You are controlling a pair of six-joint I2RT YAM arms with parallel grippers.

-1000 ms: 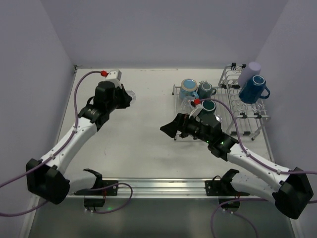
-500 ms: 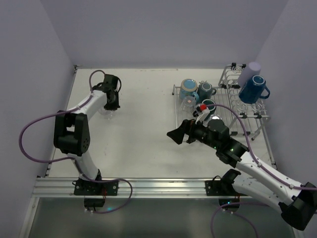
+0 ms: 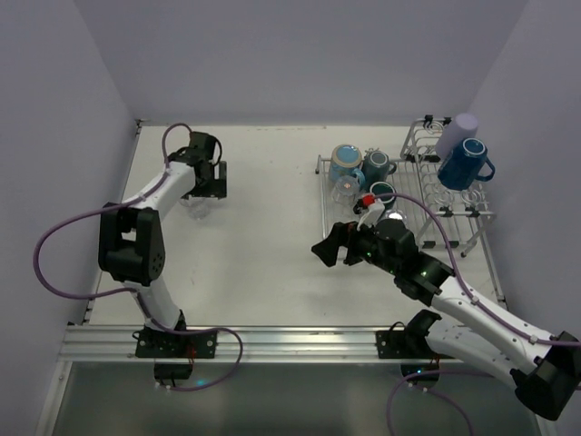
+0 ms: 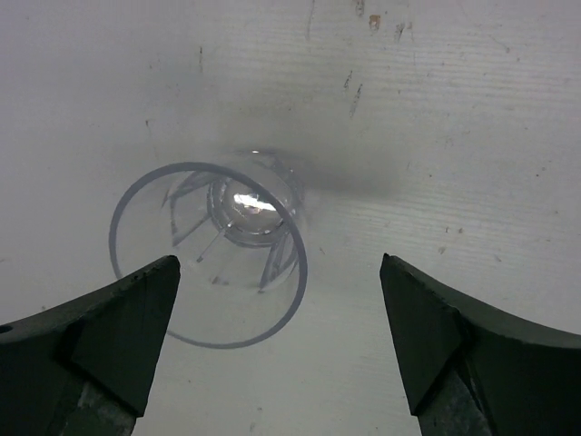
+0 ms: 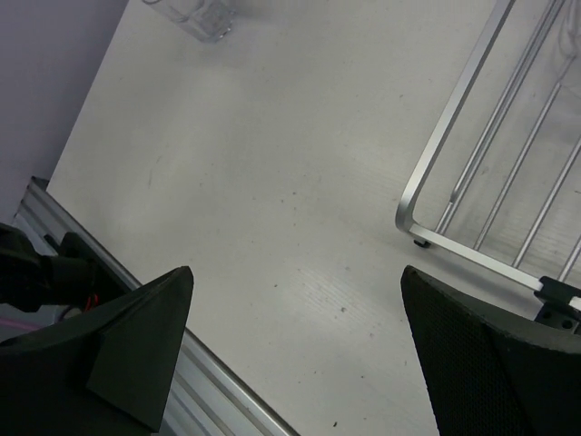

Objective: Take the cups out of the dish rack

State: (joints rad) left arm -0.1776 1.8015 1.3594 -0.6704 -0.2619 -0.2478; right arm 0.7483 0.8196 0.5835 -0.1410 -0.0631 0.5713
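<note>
1. Your left gripper (image 4: 280, 272) is spread wide and holds nothing. It hangs over the far left part of the table (image 3: 263, 227).
2. Right under it is the clear ribbed glass (image 4: 209, 254), standing mouth up on the table, out of the rack. In the left wrist view it sits between the two fingers, closer to the one on the picture's left. That fingertip overlaps the rim in the view, and you cannot tell whether it touches.
3. Your right gripper (image 5: 298, 282) is also wide open and empty. It is out over bare table, pointing left, just beside the dish rack's near left corner.
4. The right wrist view shows that corner of the dish rack (image 3: 451, 221) at upper right, and the glass is tiny at the top edge, well apart from the gripper. The aluminium rail (image 3: 290, 338) runs along the bottom left.
5. The rack sits at the far right of the table, its taller basket end against the right wall.
6. At the rack's left end, the light blue mug (image 3: 345, 162) and the far teal mug (image 3: 375, 163) sit side by side.
7. The near teal mug (image 3: 382, 193) is just in front of them, close to the right arm's wrist.
8. Something clear shows just in front of the light blue mug. It is too faint to say what it is.
9. In the basket end, the lavender tumbler (image 3: 457, 133) leans with the dark blue mug (image 3: 463, 165) right beside it, handle out to the right.
</note>
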